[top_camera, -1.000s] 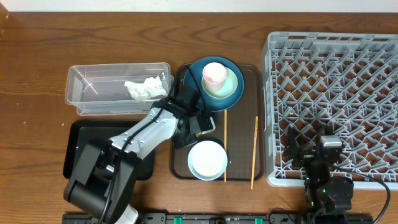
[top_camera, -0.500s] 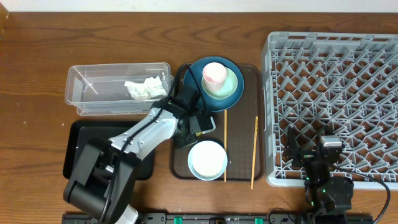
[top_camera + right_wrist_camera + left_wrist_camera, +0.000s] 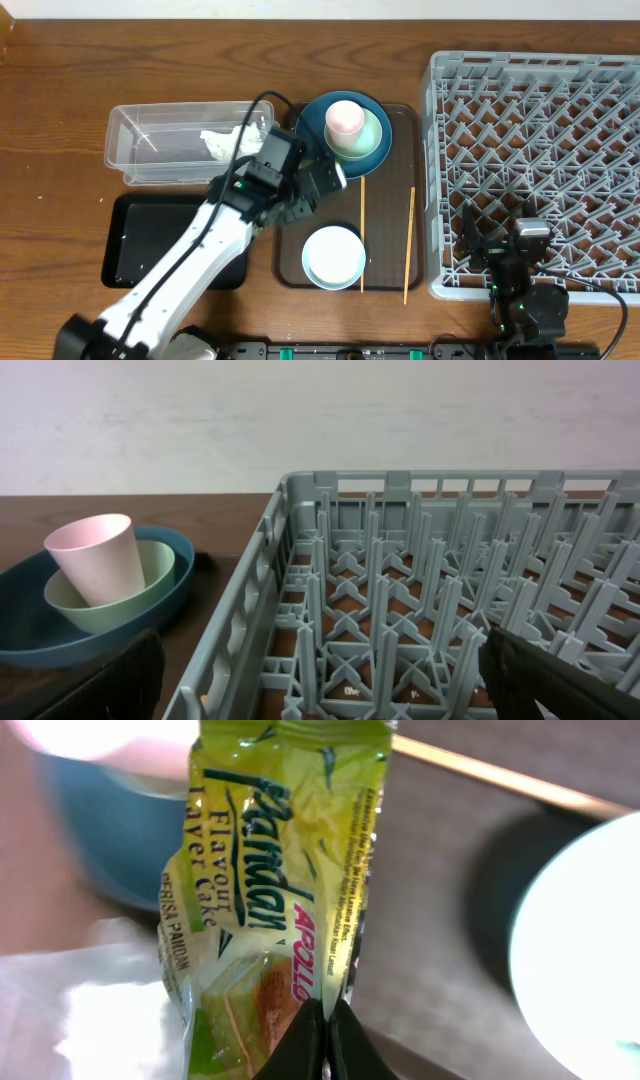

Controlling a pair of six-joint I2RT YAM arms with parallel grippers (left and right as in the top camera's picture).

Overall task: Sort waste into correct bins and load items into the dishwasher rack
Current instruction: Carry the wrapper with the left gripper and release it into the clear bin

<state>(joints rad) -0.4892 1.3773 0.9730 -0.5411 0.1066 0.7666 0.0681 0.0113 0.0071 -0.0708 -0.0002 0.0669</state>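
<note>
The left fingers [image 3: 324, 1032] are pressed shut on the bottom edge of a glossy, crinkled yellow-green wrapper [image 3: 270, 890], which is held upright above the brown tray [image 3: 396, 205], near the blue plate [image 3: 314, 124]; the left arm is stretched diagonally from the near edge of the tabletop [image 3: 60, 90], across a shallow black tray [image 3: 135, 240]. Beside it a crumpled white tissue [image 3: 226, 143] is seen inside a clear plastic tub [image 3: 150, 150]. On the plate a pale green bowl [image 3: 373, 135] is set, with a pink cup [image 3: 344, 118] in it; a round pale bowl [image 3: 333, 257] and two thin wooden chopsticks [image 3: 362, 235] are laid on the brown tray. The right fingers [image 3: 105, 678] are spread wide and nothing is held; that arm is kept low at the near edge of the grey pegged rack [image 3: 540, 120].
</note>
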